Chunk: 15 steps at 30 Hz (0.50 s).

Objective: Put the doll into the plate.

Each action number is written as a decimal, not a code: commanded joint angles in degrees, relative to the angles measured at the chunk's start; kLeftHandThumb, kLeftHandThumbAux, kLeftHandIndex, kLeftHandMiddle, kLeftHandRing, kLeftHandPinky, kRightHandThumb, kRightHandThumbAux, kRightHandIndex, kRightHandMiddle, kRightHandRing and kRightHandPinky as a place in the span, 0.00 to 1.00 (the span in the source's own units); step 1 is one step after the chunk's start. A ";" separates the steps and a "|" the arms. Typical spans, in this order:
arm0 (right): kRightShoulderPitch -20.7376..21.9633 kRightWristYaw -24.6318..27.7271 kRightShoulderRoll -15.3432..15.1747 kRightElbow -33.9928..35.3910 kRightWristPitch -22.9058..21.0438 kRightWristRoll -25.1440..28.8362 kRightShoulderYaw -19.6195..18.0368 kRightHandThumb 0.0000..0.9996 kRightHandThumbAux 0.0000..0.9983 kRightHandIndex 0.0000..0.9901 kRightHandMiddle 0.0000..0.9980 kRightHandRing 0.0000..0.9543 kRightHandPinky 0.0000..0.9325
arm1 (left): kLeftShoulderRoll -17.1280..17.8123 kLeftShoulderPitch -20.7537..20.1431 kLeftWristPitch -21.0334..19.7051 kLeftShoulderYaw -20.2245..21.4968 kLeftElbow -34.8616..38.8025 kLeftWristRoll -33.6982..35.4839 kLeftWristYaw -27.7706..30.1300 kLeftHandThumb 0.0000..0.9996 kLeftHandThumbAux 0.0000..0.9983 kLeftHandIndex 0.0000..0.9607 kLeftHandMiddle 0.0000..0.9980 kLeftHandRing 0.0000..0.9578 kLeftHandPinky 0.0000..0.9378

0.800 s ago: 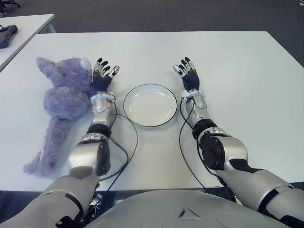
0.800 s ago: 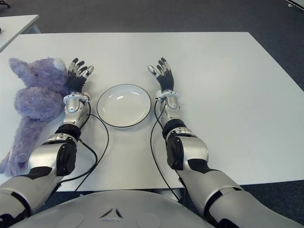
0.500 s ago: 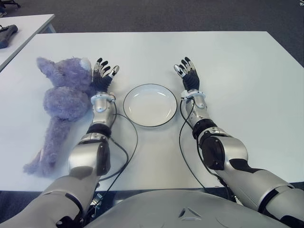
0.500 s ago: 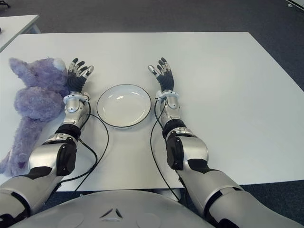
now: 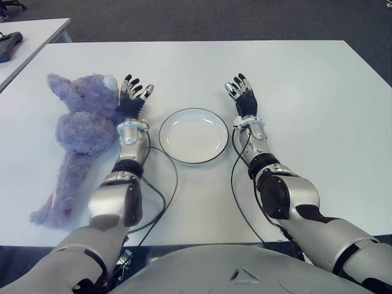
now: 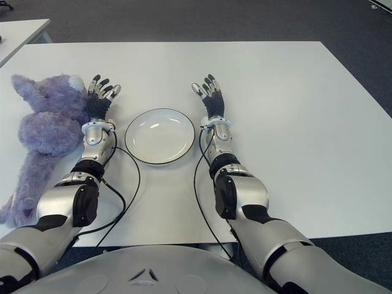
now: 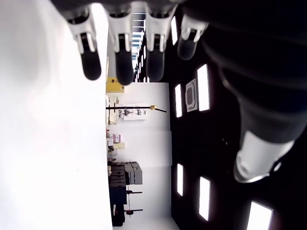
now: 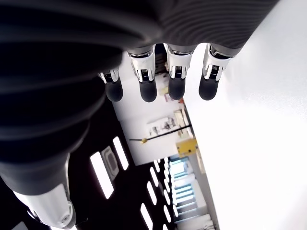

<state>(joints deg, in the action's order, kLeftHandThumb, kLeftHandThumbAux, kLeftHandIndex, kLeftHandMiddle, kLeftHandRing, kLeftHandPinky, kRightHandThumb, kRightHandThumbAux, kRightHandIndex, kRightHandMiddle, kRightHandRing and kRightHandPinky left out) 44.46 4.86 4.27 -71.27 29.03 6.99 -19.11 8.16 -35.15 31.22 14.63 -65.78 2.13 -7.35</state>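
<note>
Purple doll (image 5: 82, 125) lies just left of the empty, open-fingered left hand (image 5: 132, 100), outside the plate (image 5: 193, 135)

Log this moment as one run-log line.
doll: on table, left of plate | plate: holds nothing | left hand: open, beside doll | right hand: open, right of plate

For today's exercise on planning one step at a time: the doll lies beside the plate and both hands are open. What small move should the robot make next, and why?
Probably the left hand should shift sideways onto the doll and close on its body. The doll lies right against that hand's outer side, the hand is open and holds nothing, and the plate lies bare between the two hands. The right hand shows beyond the plate, farther from the doll.
</note>
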 commanded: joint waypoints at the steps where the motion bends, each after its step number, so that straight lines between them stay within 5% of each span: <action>1: -12.31 -1.85 7.39 -6.48 -4.63 1.56 -2.11 0.13 0.70 0.01 0.03 0.03 0.07 | -4.16 14.84 -3.75 -1.08 -8.86 -1.14 0.00 0.05 0.70 0.08 0.14 0.15 0.15; 15: -12.16 -2.98 6.92 -6.73 -6.31 -0.08 -0.60 0.12 0.68 0.00 0.03 0.03 0.07 | -1.68 9.33 -1.41 -2.39 -6.41 -2.10 0.25 0.03 0.73 0.03 0.09 0.09 0.11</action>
<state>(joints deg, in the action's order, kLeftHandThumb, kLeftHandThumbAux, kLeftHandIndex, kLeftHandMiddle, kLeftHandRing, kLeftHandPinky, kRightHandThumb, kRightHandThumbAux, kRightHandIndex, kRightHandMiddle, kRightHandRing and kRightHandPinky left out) 44.45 3.67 4.30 -71.29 29.03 6.70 -18.87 8.44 -35.29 31.49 13.96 -65.80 2.05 -7.35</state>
